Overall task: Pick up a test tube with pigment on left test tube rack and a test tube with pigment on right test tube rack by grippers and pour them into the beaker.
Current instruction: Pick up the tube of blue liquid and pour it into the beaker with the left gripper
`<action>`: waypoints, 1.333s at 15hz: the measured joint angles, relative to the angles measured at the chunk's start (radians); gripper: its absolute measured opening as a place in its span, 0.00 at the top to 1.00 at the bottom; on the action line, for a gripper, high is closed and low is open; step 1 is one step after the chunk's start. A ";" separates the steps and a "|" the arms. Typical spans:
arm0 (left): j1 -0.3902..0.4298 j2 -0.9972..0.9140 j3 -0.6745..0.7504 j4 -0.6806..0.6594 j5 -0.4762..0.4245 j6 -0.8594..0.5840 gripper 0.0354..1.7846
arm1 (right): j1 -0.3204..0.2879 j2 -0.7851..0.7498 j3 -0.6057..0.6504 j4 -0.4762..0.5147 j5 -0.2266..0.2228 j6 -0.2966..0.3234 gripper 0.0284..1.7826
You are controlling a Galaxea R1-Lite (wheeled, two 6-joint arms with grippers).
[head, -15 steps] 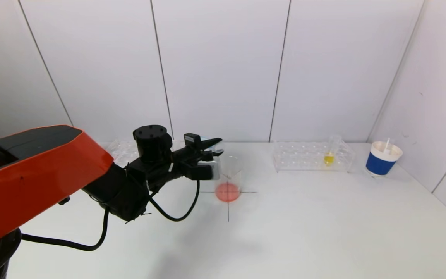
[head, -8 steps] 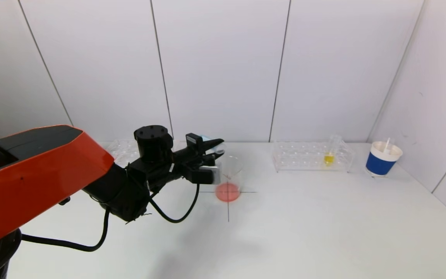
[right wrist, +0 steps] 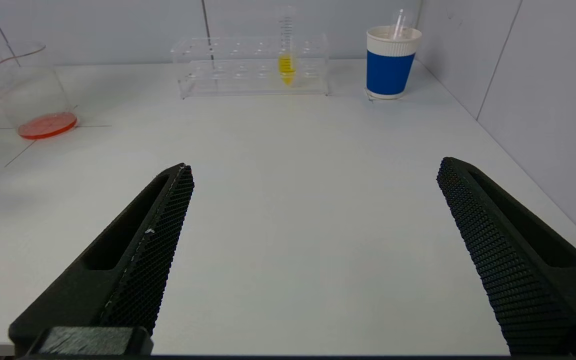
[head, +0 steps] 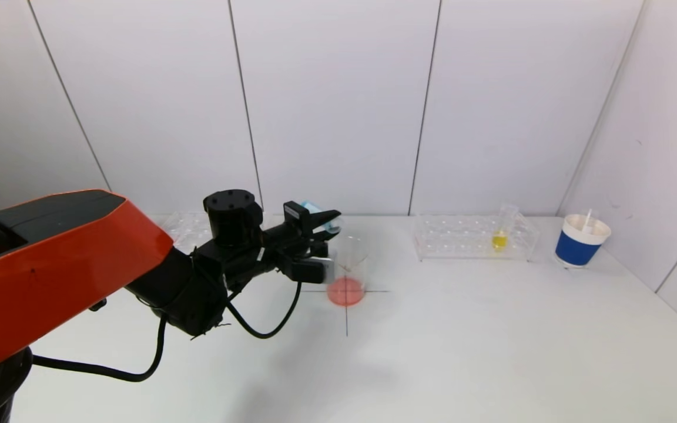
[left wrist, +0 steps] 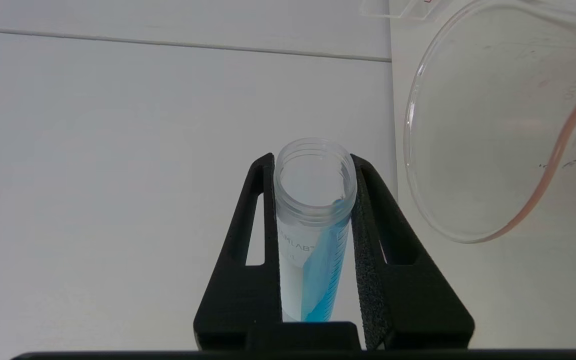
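Note:
My left gripper (head: 325,224) is shut on a clear test tube (left wrist: 315,225) with blue pigment. It holds the tube tipped over, close beside the beaker's rim. The blue liquid runs along the tube's wall toward its open mouth. The beaker (head: 347,270) stands on a cross mark with red liquid at its bottom. A tube with yellow pigment (head: 499,237) stands in the right rack (head: 462,238). The left rack (head: 184,228) is partly hidden behind my left arm. My right gripper (right wrist: 315,165) hovers open over bare table near the front, out of the head view.
A blue and white paper cup (head: 582,242) with a stick in it stands at the far right, next to the side wall. White walls close the table at the back and the right. The left arm's cable hangs low over the table.
My left gripper has rolled a little further at the beaker's rim, tipping the blue tube more. The right gripper has not moved.

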 joint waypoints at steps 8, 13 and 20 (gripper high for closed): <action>-0.008 -0.001 -0.002 0.001 0.002 0.090 0.77 | 0.000 0.000 0.000 0.000 0.000 0.000 0.01; -0.014 -0.003 0.000 0.001 0.006 0.148 0.77 | 0.000 0.000 0.000 0.000 0.000 0.000 0.01; -0.017 -0.003 0.003 0.003 0.010 0.188 0.77 | 0.000 0.000 0.000 0.000 0.000 0.000 0.01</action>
